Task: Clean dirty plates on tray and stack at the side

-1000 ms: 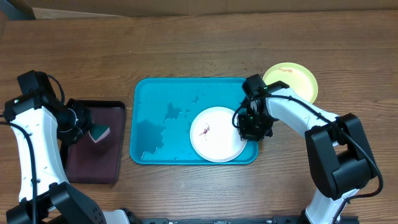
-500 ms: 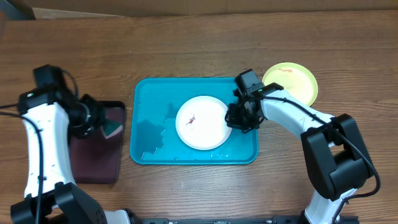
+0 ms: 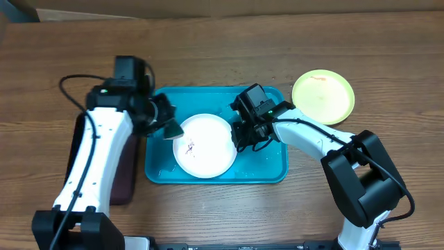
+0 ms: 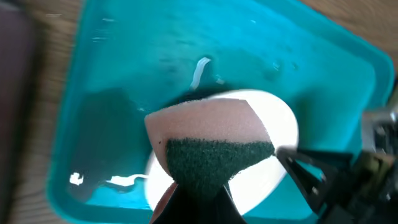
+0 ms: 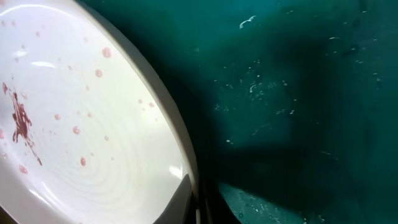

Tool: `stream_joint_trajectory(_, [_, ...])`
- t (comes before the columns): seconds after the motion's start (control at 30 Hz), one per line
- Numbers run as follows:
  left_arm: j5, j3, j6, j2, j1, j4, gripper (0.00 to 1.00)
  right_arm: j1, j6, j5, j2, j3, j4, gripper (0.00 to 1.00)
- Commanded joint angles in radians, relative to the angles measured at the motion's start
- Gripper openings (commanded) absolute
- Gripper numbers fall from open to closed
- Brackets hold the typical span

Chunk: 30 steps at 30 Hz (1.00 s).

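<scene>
A white plate [image 3: 205,147] with a reddish smear [image 5: 20,121] lies in the left half of the turquoise tray [image 3: 267,167]. My right gripper [image 3: 242,136] is shut on the plate's right rim [image 5: 180,155]. My left gripper [image 3: 165,125] is shut on a pink sponge with a dark green scrub face [image 4: 211,140], held well above the plate's left edge [image 4: 283,127]. A yellow-green plate [image 3: 323,96] with a small smear rests on the table to the right of the tray.
A dark maroon tray [image 3: 123,173] lies left of the turquoise tray, mostly hidden under my left arm. Water films and droplets sit on the turquoise tray's floor [image 4: 106,124]. Bare wooden table surrounds both trays.
My right gripper has slid the white plate leftwards across the tray. My left arm has swung from the maroon tray to above the plate's left edge, carrying the sponge.
</scene>
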Motion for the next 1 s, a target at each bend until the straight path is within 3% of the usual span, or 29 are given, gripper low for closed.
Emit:
stream_joint_trajectory(0.0, [0.011,-0.005,-0.01,0.042,-0.044,0.016,0.04,-0.006,0.056,0.048,0.003,0.004,0.0,0.04])
stream_joint_trajectory(0.2, [0.031,-0.005,-0.013,0.135,-0.069,0.03,0.04,-0.006,0.109,0.065,0.003,0.122,-0.161,0.04])
stream_joint_trajectory(0.37, [0.077,-0.005,0.078,0.17,-0.082,0.037,0.04,-0.005,0.1,0.143,0.003,0.255,-0.322,0.04])
stream_joint_trajectory(0.97, [0.079,-0.005,0.063,0.195,-0.13,0.083,0.04,0.02,0.1,0.114,0.146,0.264,-0.278,0.04])
